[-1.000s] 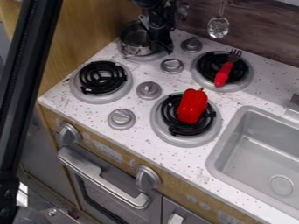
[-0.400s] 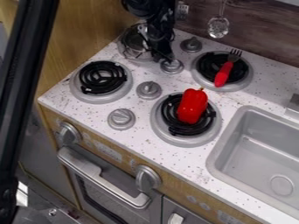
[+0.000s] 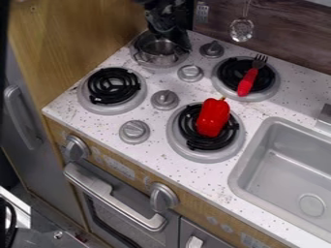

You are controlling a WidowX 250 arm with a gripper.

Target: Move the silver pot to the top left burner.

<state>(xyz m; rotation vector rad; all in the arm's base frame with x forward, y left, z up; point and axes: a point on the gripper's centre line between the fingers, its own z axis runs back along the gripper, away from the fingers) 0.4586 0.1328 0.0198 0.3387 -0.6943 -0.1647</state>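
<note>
Camera view: from where I'm standing, the silver pot is near the top of the frame, left of the middle, over the top left burner, and as far as I can judge it sits on it. The black gripper hangs right over the pot's upper right side; whether it has hold of the pot or is free of it, I cannot tell.

I'd call this the last bit of the job: settling the pot and coming away cleanly. Done well, the pot would be level and centred on the coil before anything lets go, with its base flat rather than perched on the raised edge. If it is already resting there, it needs no more pushing; the gripper should ease apart and rise straight up, since a sideways pull could drag the rim and tip the pot. I'd also keep clear of the upper knob, just to the right of the burner.

The gripper and the dark arm cover the pot's back and right rim, so any contact there is hard to make out. The arm is cut off by the top edge. The pot's base and the coil beneath it are hidden too, so its flat seating is my guess.
</note>
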